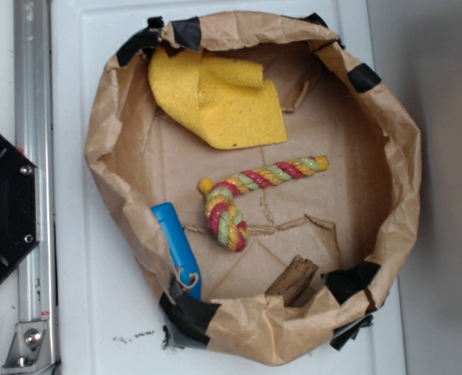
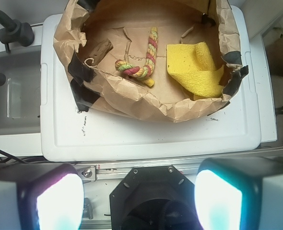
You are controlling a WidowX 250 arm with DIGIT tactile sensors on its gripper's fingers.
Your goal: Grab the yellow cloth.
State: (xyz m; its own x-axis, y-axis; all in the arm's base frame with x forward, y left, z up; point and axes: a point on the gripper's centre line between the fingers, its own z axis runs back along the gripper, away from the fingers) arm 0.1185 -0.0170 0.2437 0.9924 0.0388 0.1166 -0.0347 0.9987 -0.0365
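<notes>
The white table [image 1: 98, 312] carries a taped paper basin [image 1: 406, 156], and the yellow cloth [image 1: 215, 98] lies against its wall, one edge folded up. It looks soft and light; I'd pinch that raised fold. My gripper [image 2: 139, 199] hangs wide open, empty, well outside the rim.

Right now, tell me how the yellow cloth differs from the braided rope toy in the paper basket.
The yellow cloth is one solid bright yellow; the rope toy is braided red, green and yellow. The cloth is a flat, wide sheet with one edge folded over; the rope toy is long and narrow with a knot at one end. The cloth lies against the wall of the paper basket; the rope toy lies nearer the middle. Both are soft and rest on the basket floor, apart from each other.
</notes>
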